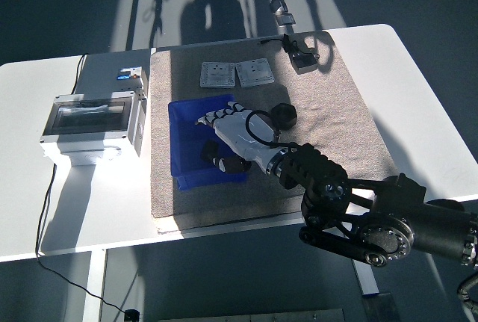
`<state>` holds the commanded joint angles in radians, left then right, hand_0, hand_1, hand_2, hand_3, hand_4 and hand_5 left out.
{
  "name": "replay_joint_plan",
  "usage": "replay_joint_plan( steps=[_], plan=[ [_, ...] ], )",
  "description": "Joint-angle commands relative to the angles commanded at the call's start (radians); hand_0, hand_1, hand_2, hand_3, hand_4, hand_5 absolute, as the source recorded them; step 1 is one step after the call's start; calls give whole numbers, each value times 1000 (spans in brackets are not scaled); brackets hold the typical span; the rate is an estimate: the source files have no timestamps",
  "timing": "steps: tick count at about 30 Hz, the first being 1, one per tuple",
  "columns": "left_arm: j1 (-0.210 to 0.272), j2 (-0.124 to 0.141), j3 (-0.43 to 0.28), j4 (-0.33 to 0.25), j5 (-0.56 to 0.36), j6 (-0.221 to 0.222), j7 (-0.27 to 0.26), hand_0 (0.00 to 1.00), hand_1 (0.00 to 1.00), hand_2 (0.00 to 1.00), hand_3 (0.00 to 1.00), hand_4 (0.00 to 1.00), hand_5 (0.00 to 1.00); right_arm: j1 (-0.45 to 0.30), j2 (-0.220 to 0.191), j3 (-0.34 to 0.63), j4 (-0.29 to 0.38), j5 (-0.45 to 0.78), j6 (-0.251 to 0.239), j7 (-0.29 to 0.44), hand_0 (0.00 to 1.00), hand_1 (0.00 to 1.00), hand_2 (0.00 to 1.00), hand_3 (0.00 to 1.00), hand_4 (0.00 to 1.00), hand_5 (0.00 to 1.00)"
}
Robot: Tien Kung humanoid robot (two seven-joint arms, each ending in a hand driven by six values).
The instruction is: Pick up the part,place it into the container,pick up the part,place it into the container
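- The robot's right hand [230, 131] is reaching in from the lower right and hanging over the blue container [187, 176].
- Its fingers [210, 119] are spread apart and pointing to the left. They are holding nothing.
- A small dark part [208, 150] is lying inside the blue container, just under the hand. It is partly hidden, so its shape is hard to tell.
- A round black part [284, 115] is sitting on the mat, just to the right of the hand and near the container.
- The container is sitting on a grey-brown mat [336, 120] that is covering the middle of the white table [418, 90].
- Two flat grey plates [237, 74] are lying side by side on the mat, past the far side of the container.
- A small dark thing with a cable [302, 58] is lying near the far right corner of the mat.
- A grey box with a clear lid [93, 122] is standing on the table to the left of the mat. A black cable [46, 202] is running from it and hanging down off the near edge of the table.
- The robot's big black arm [373, 221] is stretching across the lower right of the view.
- Bright sun and dark shadows are falling across the table.
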<state>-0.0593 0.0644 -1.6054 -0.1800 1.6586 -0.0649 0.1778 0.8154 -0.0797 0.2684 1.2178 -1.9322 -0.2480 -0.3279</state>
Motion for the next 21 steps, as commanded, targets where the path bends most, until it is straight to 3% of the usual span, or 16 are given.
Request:
replay_joint_plan(
  steps=[3,4,9,14,16,17,21],
  plan=[
    [1,1,-3,0,1,0,0,709,722,748,670,998,998,-2,1,5,-3,4,-9,8,998,964,938,917,714,333],
    [2,1,-4,0,0,1,-1,708,720,745,669,998,998,-4,1,8,-5,8,-18,12,998,958,947,940,887,449],
    [4,2,-7,0,-2,6,-5,708,720,745,669,998,998,-16,-5,59,-30,79,-120,50,998,958,947,940,887,449],
    [1,0,-9,0,1,6,-5,707,719,742,661,998,998,-6,-18,142,-112,135,-215,77,998,923,927,915,891,456],
    [0,-1,-9,0,1,7,-5,705,720,742,662,998,998,6,-19,166,-159,147,-223,81,998,923,927,915,891,456],
    [0,-1,-9,0,1,7,-5,705,720,742,662,998,998,11,-18,173,-185,152,-218,81,961,893,905,887,839,429],
    [-4,-2,-8,0,2,8,-6,705,720,742,662,998,998,30,-2,163,-285,189,-178,79,961,893,905,887,839,429]
  ],
)
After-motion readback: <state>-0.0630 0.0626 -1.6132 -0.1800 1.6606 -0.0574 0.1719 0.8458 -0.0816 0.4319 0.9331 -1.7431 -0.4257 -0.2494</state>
